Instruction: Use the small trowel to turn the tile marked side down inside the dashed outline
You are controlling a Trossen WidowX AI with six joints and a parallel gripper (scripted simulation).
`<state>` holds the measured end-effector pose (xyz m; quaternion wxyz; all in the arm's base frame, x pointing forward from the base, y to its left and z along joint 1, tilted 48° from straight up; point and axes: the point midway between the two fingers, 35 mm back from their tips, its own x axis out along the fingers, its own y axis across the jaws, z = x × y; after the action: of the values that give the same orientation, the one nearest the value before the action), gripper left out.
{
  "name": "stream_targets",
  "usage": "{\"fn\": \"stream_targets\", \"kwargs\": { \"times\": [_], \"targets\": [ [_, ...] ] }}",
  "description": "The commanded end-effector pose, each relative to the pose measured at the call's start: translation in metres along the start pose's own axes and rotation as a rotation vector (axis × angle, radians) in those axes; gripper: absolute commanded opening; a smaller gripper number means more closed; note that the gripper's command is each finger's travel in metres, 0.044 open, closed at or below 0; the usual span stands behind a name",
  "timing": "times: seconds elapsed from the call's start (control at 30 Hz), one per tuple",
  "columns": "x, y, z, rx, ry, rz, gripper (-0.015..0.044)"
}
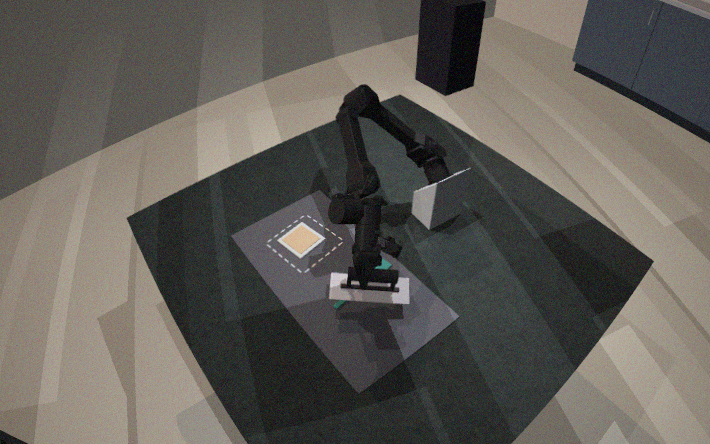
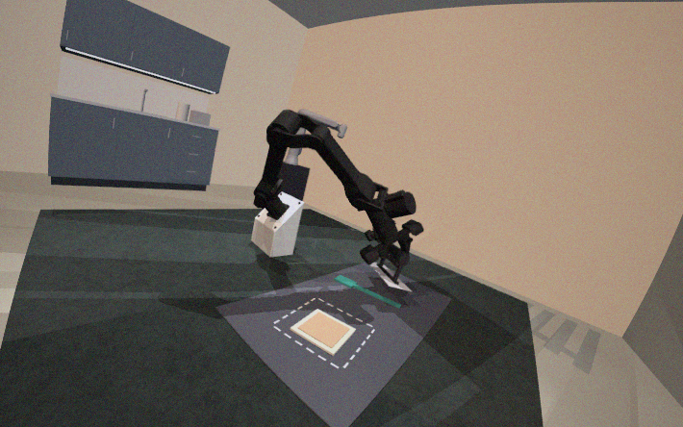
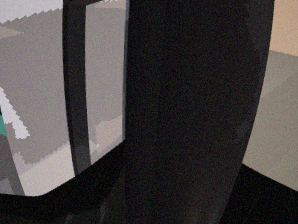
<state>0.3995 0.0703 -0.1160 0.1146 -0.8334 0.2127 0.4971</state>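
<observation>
The tile (image 1: pixel 301 239) (image 2: pixel 323 328) lies flat inside the dashed outline (image 1: pixel 305 215) (image 2: pixel 316 299) on the mat (image 1: pixel 361 361) (image 2: pixel 342 397). Its upper face shows an orange square with a pale border. My gripper (image 1: pixel 371 277) (image 2: pixel 392 266) is shut on the trowel, which has a flat white blade and a dark bar handle. The trowel (image 1: pixel 403 296) (image 2: pixel 401 287) (image 3: pixel 40 60) is off to one side of the tile, above the mat, with a shadow on the mat. The arm hides the fingertips in part.
A teal paddle-shaped tool (image 1: pixel 384 263) (image 2: pixel 346 281) with a long thin handle lies on the mat between the tile and the trowel, partly under the trowel in the top view. The arm's white base block (image 1: pixel 425 206) (image 2: pixel 274 237) stands on the dark table beyond the mat.
</observation>
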Motion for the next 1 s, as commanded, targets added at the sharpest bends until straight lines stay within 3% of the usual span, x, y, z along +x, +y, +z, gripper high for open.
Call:
{"fn": "stream_targets", "kwargs": {
  "times": [0.0,0.97],
  "targets": [
    [0.010,-0.011,0.009,-0.089,-0.085,-0.015,0.0000],
    [0.047,-0.035,0.078,-0.550,-0.632,-0.142,0.0000]
  ]
}}
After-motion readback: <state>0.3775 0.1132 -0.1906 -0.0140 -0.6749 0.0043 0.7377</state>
